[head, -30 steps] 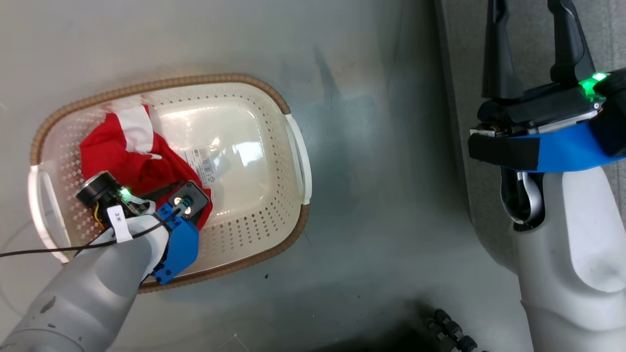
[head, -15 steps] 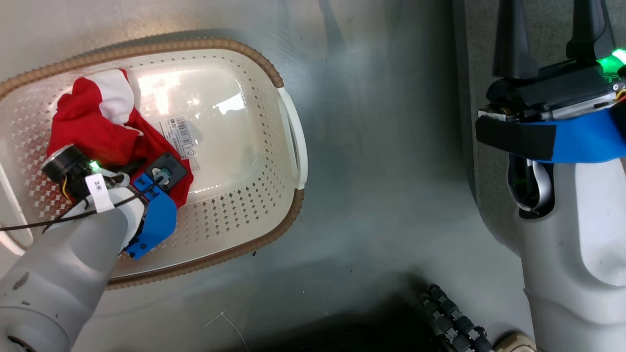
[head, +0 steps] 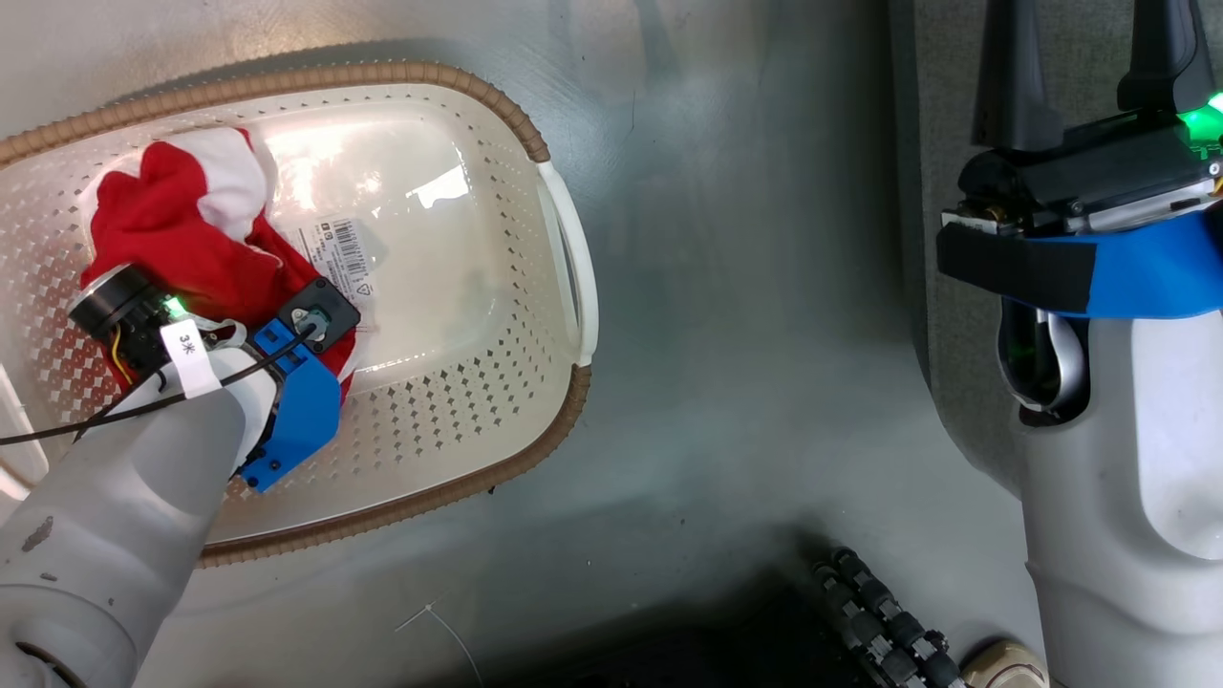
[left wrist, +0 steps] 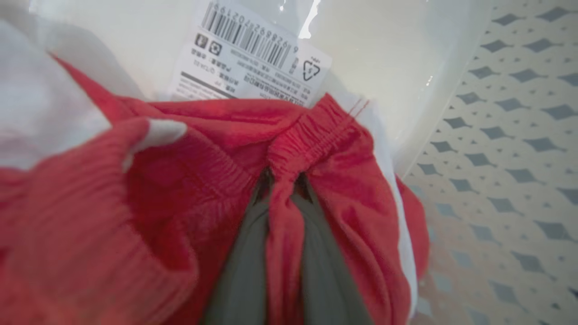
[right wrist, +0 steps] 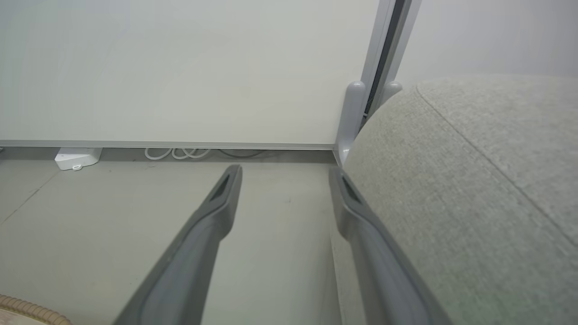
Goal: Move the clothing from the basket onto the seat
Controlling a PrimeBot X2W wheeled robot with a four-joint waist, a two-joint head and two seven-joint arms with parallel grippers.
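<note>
The red clothing (head: 182, 239) with white trim lies bunched in the left part of the cream basket (head: 535, 420). My left wrist (head: 296, 382) hangs over it, hiding the fingers in the head view. In the left wrist view, my left gripper (left wrist: 284, 180) is shut on a fold of the red clothing (left wrist: 189, 180) just below its elastic waistband. Lettering shows on the basket's label. The grey seat (head: 941, 143) runs down the right side, with my right gripper's fingers (head: 1015, 86) above its edge. My right gripper (right wrist: 284, 174) stands open and holds nothing, beside the seat (right wrist: 474, 180).
A barcode label (left wrist: 253, 58) under clear film lies on the basket's bottom next to the cloth. The basket's white handle (head: 573, 258) faces the strip of grey floor (head: 745, 334) between basket and seat. My wheeled base (head: 879, 621) is at the bottom. A wall with cables (right wrist: 180, 152) stands beyond.
The head camera has shifted, so the basket sits further left and higher in the picture. The red cloth lies about where it did in the basket, with the label about as bare as before.
</note>
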